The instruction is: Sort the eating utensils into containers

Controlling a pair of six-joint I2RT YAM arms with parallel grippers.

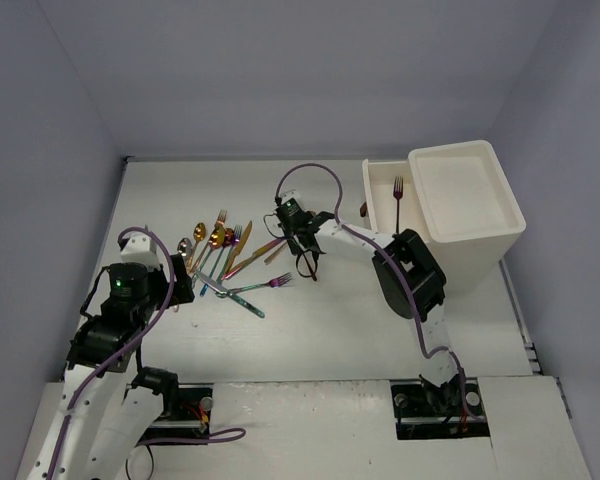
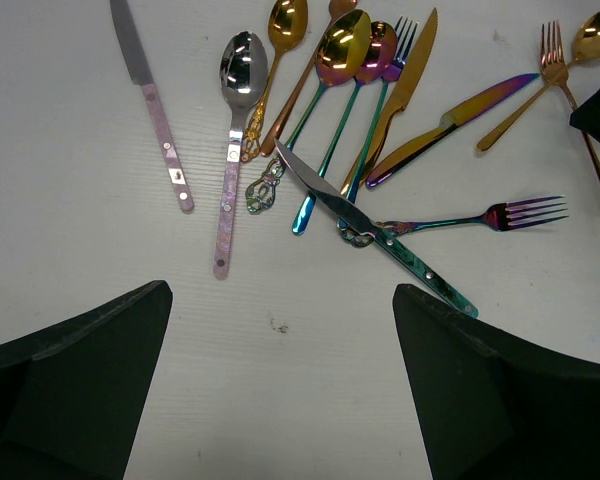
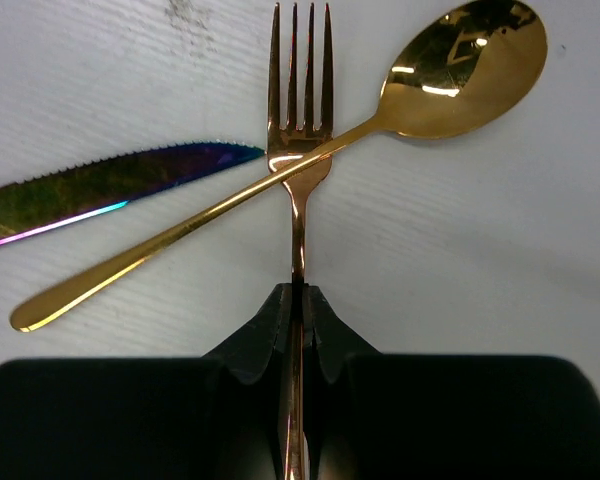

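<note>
Right gripper [image 3: 298, 297] clenched on a slim, polished rose-gold fork [image 3: 298, 215], centre frame, its neck crossed by a glossy gold spoon [image 3: 465, 70]; a serrated iridescent knife [image 3: 110, 185] lies left. White, faintly grained table [image 3: 500, 260], plain grey walls [image 1: 280, 70]; my left gripper [image 2: 280, 290] hangs released.

Four knives [image 2: 165, 130], five forks [image 2: 525, 212], about six spoons [image 2: 242, 62], one drawer unit [image 1: 465, 190]

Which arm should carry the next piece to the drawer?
Right. The right gripper is shut on the copper fork, and the open drawer lies on its side. The left gripper hangs open, empty, over the pile.
</note>
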